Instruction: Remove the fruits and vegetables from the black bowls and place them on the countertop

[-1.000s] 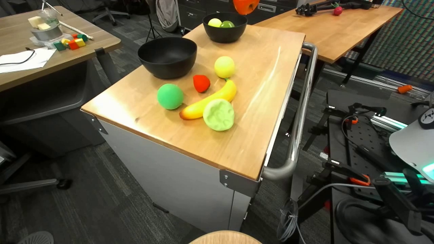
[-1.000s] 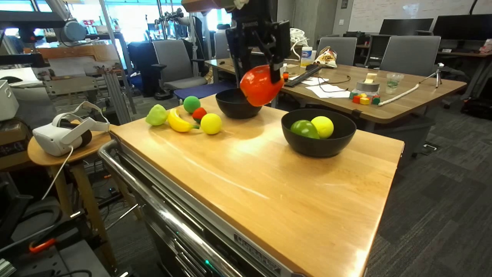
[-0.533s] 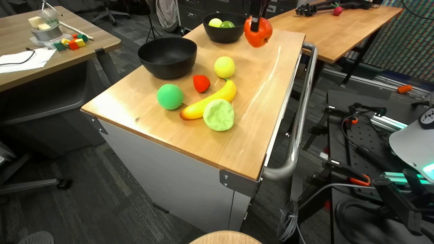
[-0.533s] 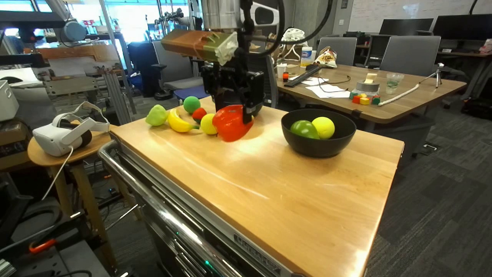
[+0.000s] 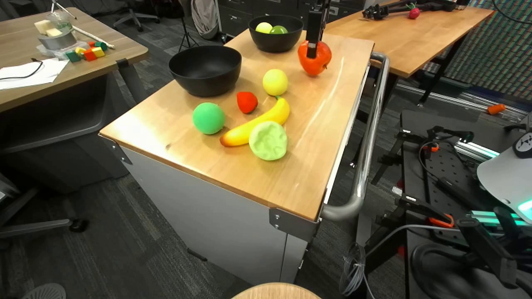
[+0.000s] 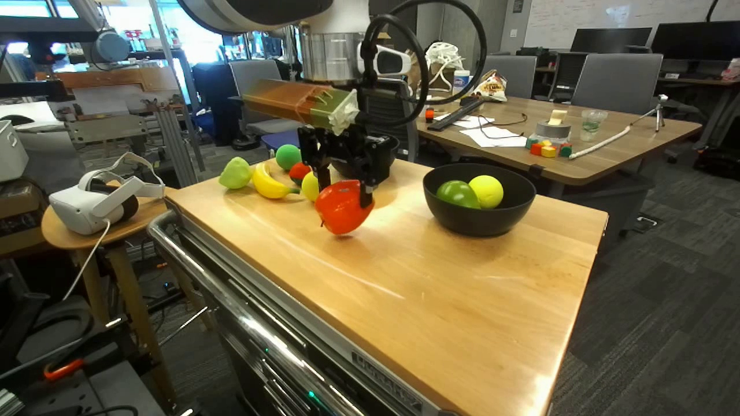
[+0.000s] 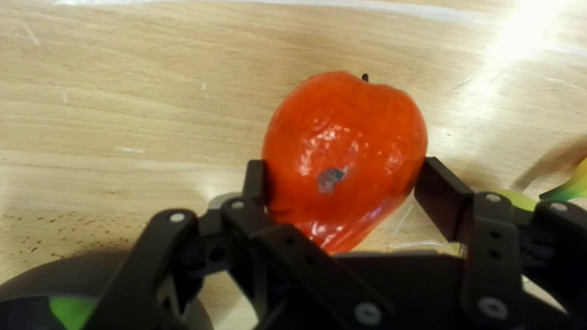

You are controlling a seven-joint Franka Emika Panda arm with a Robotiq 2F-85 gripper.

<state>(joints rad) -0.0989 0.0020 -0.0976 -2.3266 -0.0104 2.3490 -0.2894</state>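
My gripper (image 7: 341, 178) is shut on a large red-orange pepper-like piece (image 6: 345, 209), a finger against either side. It hangs low over the countertop (image 6: 416, 277); whether its underside touches the wood I cannot tell. One black bowl (image 6: 480, 224) holds a dark green piece (image 6: 458, 194) and a yellow piece (image 6: 487, 191). Farther along, a second black bowl (image 5: 206, 85) looks empty. On the wood lie a yellow ball (image 5: 275, 82), a small red piece (image 5: 247, 102), a green ball (image 5: 208, 118), a banana (image 5: 280, 111) and a pale green cabbage (image 5: 268, 140).
A metal rail handle (image 5: 374, 120) runs along one long side of the countertop. Beyond the opposite side stands a wooden desk (image 6: 636, 130) with blocks and tape. A white headset (image 6: 95, 202) rests on a round stool near the cabbage end.
The gripper has carried the red-orange piece away from above the bowls towards the rail side and lowered it close to the countertop. The other produce and both bowls have stayed put.
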